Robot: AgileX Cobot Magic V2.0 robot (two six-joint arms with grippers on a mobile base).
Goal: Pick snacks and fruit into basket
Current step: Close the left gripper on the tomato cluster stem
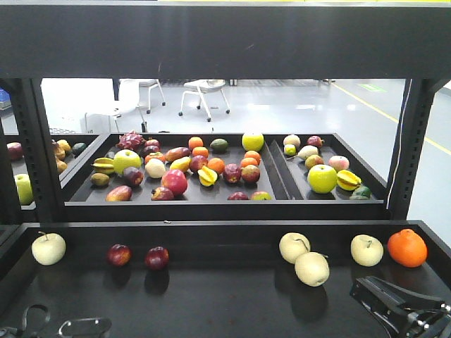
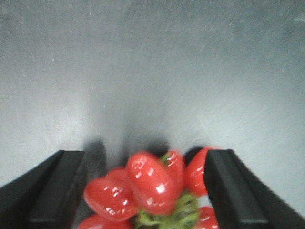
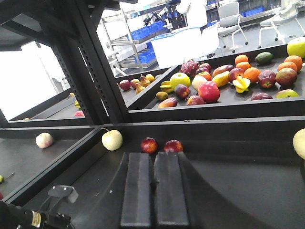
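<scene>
The left gripper (image 2: 145, 160) hangs low over a dark shelf floor (image 2: 152, 67) with its fingers (image 2: 50, 191) spread wide. A glossy red bunch (image 2: 147, 186) on a green stalk lies between them, nearer the right-hand finger than the left-hand one. This close view is blurred, so the right-hand finger may be touching a red piece or only overlapping it. A dark gap shows on the other side, so nothing reads as clamped. The right gripper (image 3: 153, 160) is clenched on nothing, its pads pressed together, with two red apples (image 3: 149, 144) just beyond its tips. The pebbly green fruit, the snacks and the basket appear in no view, but the step in hand looks like a grasp of the red bunch rather than a search for them. To do it well, I would not close hard on the red bunch: it is fruit the task wants, and its loose pieces would likely splay or roll under pressure. The target should sit centred between the tips before closing. The big fruit will likely need the jaws near full spread across its widest part.
</scene>
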